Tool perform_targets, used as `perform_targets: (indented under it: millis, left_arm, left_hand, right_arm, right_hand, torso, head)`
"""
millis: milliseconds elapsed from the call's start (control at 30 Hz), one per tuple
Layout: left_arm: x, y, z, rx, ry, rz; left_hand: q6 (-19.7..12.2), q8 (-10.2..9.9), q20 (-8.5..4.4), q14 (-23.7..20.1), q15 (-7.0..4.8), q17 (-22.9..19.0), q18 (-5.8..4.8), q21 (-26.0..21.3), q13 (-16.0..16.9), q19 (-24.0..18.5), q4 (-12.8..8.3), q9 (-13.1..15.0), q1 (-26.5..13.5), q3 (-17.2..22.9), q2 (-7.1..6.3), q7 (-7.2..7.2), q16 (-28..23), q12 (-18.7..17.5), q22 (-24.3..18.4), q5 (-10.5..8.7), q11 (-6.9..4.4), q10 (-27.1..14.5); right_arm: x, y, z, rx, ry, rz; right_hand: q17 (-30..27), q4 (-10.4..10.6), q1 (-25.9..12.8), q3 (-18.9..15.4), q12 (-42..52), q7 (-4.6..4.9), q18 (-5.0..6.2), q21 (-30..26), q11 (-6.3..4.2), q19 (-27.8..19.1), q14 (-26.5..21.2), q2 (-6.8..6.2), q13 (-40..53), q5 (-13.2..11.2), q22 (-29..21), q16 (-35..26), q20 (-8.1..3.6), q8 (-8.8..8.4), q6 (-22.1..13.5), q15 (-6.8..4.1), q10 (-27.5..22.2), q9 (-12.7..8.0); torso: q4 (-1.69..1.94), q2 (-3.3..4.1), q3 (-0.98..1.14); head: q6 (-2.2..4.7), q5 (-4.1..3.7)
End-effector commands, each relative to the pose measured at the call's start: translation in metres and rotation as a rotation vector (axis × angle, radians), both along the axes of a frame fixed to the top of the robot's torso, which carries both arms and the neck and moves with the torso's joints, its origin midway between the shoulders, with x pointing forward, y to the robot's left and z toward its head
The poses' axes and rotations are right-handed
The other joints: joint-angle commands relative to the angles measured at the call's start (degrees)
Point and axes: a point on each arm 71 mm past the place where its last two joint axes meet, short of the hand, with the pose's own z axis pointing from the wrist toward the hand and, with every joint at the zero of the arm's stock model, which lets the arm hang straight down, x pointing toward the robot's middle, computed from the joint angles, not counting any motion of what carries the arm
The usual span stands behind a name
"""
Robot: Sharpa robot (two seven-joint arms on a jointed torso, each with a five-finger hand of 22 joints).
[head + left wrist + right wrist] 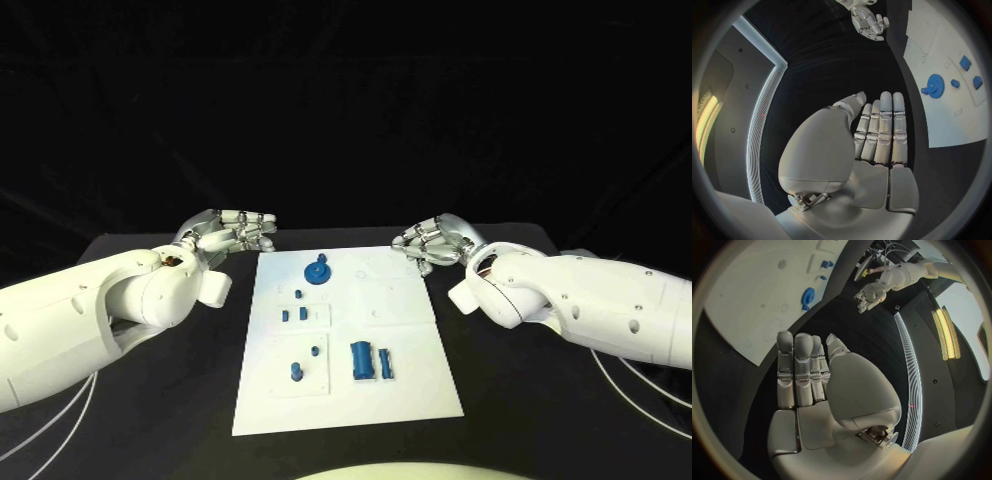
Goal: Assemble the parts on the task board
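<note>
Meanwhile, both robot hands, left (231, 231) and right (437, 240), are held empty with fingers extended beside the board (346, 400), where blue parts (369, 361) are laid on the worktop (173, 400).

Task board (954, 125) cut off at the wrist view's rim — smallest blue parts (300, 294) indistinct.

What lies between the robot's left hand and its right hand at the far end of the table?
In the head view, the far end of the white task board lies between the left hand and right hand, with the blue gear on it.
</note>
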Motion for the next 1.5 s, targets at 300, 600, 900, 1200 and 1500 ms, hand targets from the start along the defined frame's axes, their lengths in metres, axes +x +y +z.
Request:
perform_targets:
  millis: [300,600,900,1200,1500]
  left_arm:
    - [0.02,-0.008,-0.01,-0.091,-0.014,0.075]
    - [0.011,-0.016,-0.012,-0.076,-0.041,0.116]
    - [-0.021,-0.035,-0.015,-0.026,-0.124,0.229]
    - [-0.042,-0.046,-0.014,0.01,-0.179,0.292]
    - [-0.043,-0.046,-0.014,0.012,-0.181,0.294]
  left_hand:
    - [-18.5,-2.8,0.59,-22.0,1.4,-13.1,-2.94,-24.1,-7.9,-19.1,-0.8,-4.1,-25.1,-7.9,2.23,-3.18,-24.3,-10.1,-13.9,-2.69,-1.09,-18.5]
    - [-29.1,-7.8,-2.38,-31.6,-0.12,-13.1,-4.21,-29.2,-7.9,-26.6,-5.6,-4.1,-40.9,-12.4,7.31,-5.46,-27.7,-13.1,-16.6,-4.41,-2.94,-28.8]
    - [-37.7,-7.8,-5.02,-39.5,-5.02,-13.1,-5.42,-32.1,-7.9,-32.7,-5.6,-4.1,-53.8,-15.8,7.31,-7.36,-33.4,-15.1,-21.4,-8.97,-8.21,-37.1]
    - [-43.7,-7.8,-10.81,-45.1,-5.02,-13.1,-9.78,-34.3,-7.9,-37.0,-5.6,-4.1,-63.0,-18.2,7.31,-11.54,-33.4,-19.5,-21.4,-8.97,-8.21,-43.1]
    - [-47.6,-7.8,-10.81,-48.7,-5.02,-13.1,-9.78,-38.8,-7.9,-39.9,-5.6,-4.1,-68.9,-23.2,7.31,-11.54,-33.4,-19.5,-21.4,-8.97,-8.21,-46.9]
  right_arm:
    - [0.036,-0.001,-0.001,0.172,-0.024,-0.083]
    - [0.021,0.014,0.001,0.267,-0.048,-0.121]
    - [-0.017,0.043,0.01,0.45,-0.075,-0.228]
    - [-0.028,0.049,0.014,0.49,-0.076,-0.26]
    - [-0.028,0.049,0.014,0.49,-0.076,-0.26]
  right_hand:
    - [-23.7,-2.6,-23.1,3.9,-20.2,-1.1,-2.92,-20.3,1.29,-25.1,-27.7,-0.62,-30.8,-4.7,-31.0,-32.3,1.77,-7.02,-16.7,0.56,-19.1,-9.0]
    - [-29.1,-4.4,-38.9,-1.0,-23.0,-2.78,-3.86,-23.2,-3.3,-35.4,-39.8,-0.62,-36.6,-7.0,-42.1,-36.8,0.24,-11.6,-27.1,0.56,-30.2,-12.0]
    - [-32.5,-9.7,-52.2,-1.0,-28.2,-7.93,-5.11,-28.0,-3.3,-43.9,-49.8,-0.62,-39.8,-12.8,-50.2,-39.1,-5.36,-11.6,-35.8,0.56,-39.8,-14.2]
    - [-34.9,-9.7,-61.7,-1.0,-28.2,-7.93,-9.73,-28.0,-3.3,-49.9,-56.9,-0.62,-42.2,-12.8,-55.9,-44.2,-5.36,-11.6,-41.9,0.56,-46.6,-19.0]
    - [-40.0,-9.7,-67.7,-1.0,-28.2,-7.93,-9.73,-28.0,-3.3,-53.7,-61.4,-0.62,-47.0,-12.8,-59.6,-44.2,-5.36,-11.6,-45.9,0.56,-50.9,-19.0]
  torso:
    - [0.38,-1.35,-0.17]
    - [-0.26,-1.83,0.26]
    - [-0.94,-2.36,0.72]
    - [-0.94,-2.36,0.73]
    - [-0.94,-2.36,0.73]
  head:
    - [3.0,0.32]
    - [5.54,2.41]
    - [8.27,4.66]
    - [8.27,4.66]
    - [8.27,4.66]
